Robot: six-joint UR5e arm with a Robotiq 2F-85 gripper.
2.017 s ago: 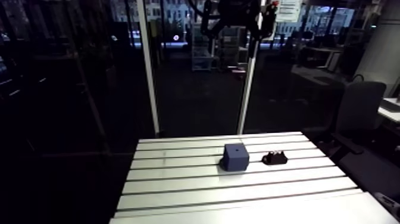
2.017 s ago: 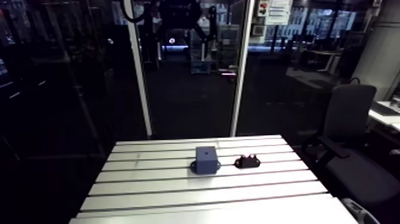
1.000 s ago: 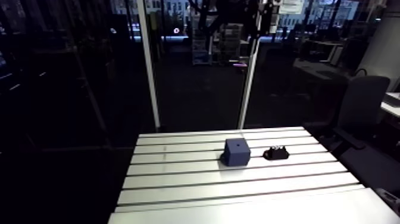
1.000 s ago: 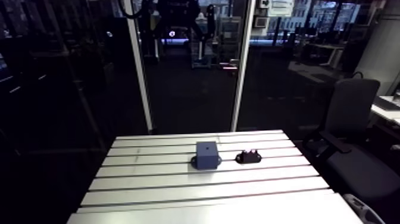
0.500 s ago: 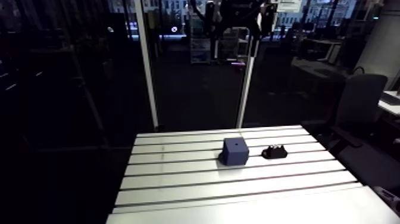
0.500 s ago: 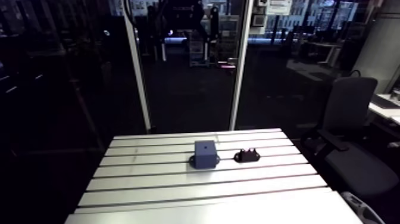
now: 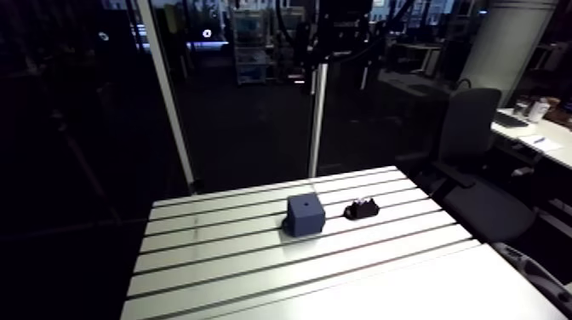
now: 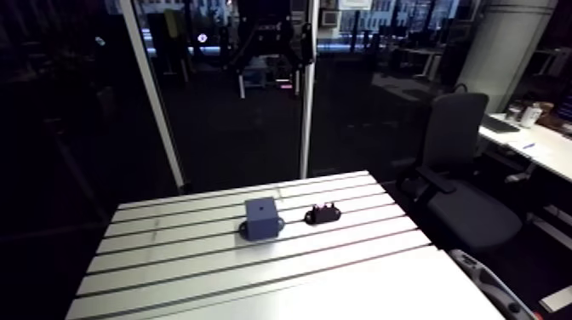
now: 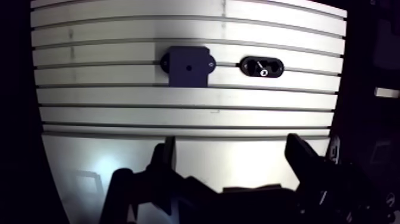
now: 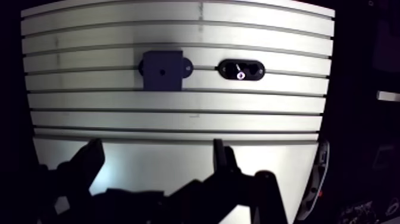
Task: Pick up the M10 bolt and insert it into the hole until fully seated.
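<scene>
In the arm view a dark blue block [image 7: 305,213] with a small hole in its top face stands on the slotted table [image 7: 255,272]. Just to its right is a low black holder [image 7: 363,208]. In the wrist view the block [image 9: 188,65] and the holder [image 9: 261,66] lie far ahead of my gripper [image 9: 232,144]. A small bright bolt head [image 9: 261,71] shows in the holder. The gripper hangs high above the table's near part, open, with nothing between its fingers.
Two upright white posts [image 7: 317,119] stand behind the table's far edge. An office chair [image 7: 472,162] stands beyond the table's right side. A broad stretch of slotted aluminium [image 9: 178,116] lies between the gripper and the block.
The whole arm view has swung and shifted, so the camera has moved with the arm. The block and the holder keep their places on the table.
</scene>
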